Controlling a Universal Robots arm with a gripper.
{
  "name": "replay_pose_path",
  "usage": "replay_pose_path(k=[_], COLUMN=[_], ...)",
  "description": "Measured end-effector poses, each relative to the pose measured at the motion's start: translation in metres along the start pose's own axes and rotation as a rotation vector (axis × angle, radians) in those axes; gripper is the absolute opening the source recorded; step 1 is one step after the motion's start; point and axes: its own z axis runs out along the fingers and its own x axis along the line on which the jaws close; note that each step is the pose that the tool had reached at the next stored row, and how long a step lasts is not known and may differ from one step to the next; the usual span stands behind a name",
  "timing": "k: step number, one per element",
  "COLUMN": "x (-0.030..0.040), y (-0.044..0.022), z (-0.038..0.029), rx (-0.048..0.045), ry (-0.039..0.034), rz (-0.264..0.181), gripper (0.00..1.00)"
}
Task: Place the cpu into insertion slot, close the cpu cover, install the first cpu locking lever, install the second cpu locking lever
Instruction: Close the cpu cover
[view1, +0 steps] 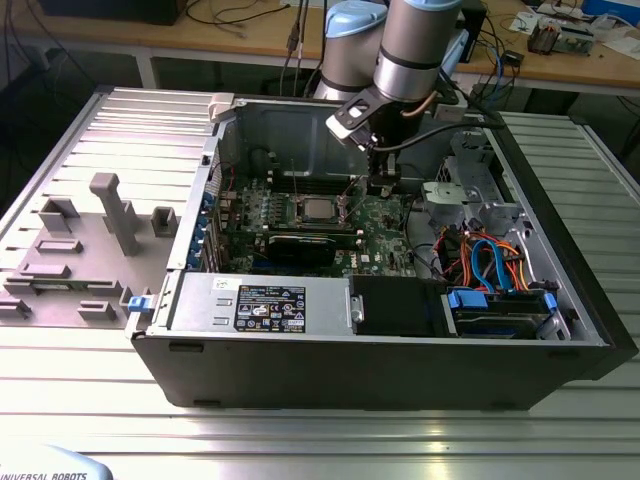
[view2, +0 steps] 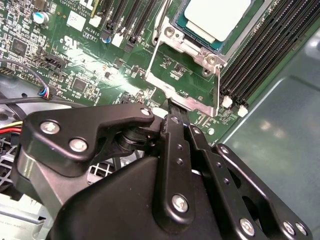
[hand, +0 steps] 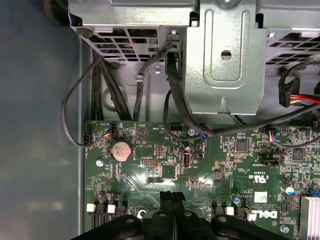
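Beside the insertion slot (view2: 182, 92), the claw (view2: 170, 106) is pinched together. The seated cpu (view2: 217, 17) looks light, stiff and fragile: grip edges only.

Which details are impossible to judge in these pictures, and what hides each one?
- Contact between tool and cpu cover: second wrist view, the tool's own body hides its tips.
- Far side of the cpu: second wrist view, cut off by the picture's edge.
- Inside of the insertion slot: second wrist view, the cpu covers it.
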Motion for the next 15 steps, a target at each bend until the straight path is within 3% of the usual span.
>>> replay_pose_path(k=[11,15], x=[0.0000,0.0000], y=[-0.0009,-0.0049], z=[0.0004,0.0006], rx=[-0.0001,0.0000], ry=[0.0000,0.0000], rz=[0.000,0.000], gripper=[0.11,0.11])
